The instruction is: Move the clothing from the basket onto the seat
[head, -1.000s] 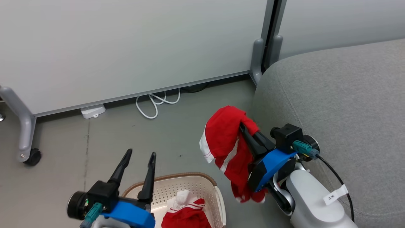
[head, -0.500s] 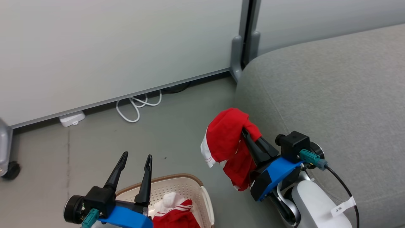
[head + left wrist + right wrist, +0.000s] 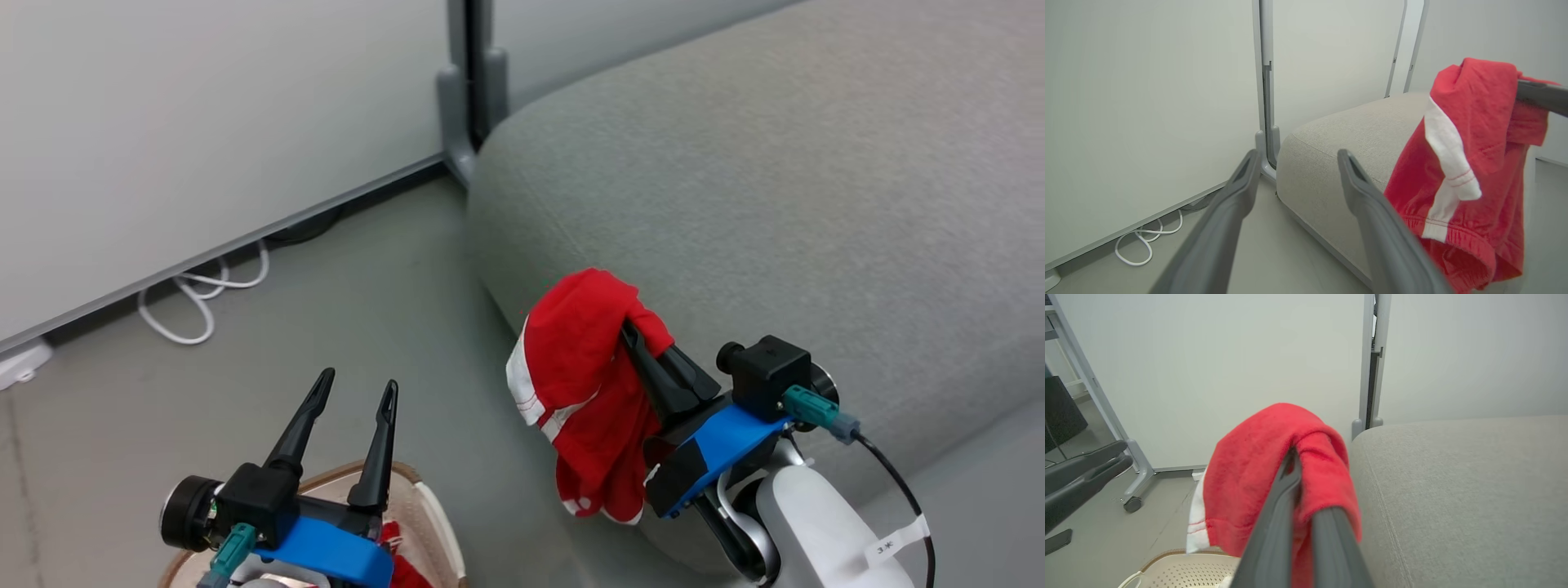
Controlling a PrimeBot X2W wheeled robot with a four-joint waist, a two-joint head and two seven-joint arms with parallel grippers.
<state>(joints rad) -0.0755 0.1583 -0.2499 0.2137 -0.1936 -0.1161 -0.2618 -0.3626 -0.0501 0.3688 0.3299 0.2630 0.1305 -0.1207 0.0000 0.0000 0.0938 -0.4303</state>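
My right gripper (image 3: 629, 328) is shut on the red shorts with white side stripes (image 3: 581, 367), which hang in the air at the front left corner of the grey seat (image 3: 735, 204). In the right wrist view the shorts (image 3: 1253, 469) drape over the closed fingers (image 3: 1274, 522), beside the seat (image 3: 1453, 490). My left gripper (image 3: 353, 390) stands open and empty above the cream basket (image 3: 433, 510), where a bit of red clothing (image 3: 402, 570) peeks out. The left wrist view shows the shorts (image 3: 1470, 163) at the right and the seat (image 3: 1351, 134) ahead.
Pale partition panels (image 3: 204, 122) with a grey post (image 3: 469, 82) stand behind the seat. A white cable (image 3: 196, 302) and a white plug block (image 3: 20, 363) lie on the grey floor by the panel's foot. A wheeled panel leg (image 3: 1133, 500) stands at the left.
The head camera has swung right, so the seat takes up more of the picture and the basket has slid to the bottom left edge. The right gripper still holds the shorts, now at the seat's corner.
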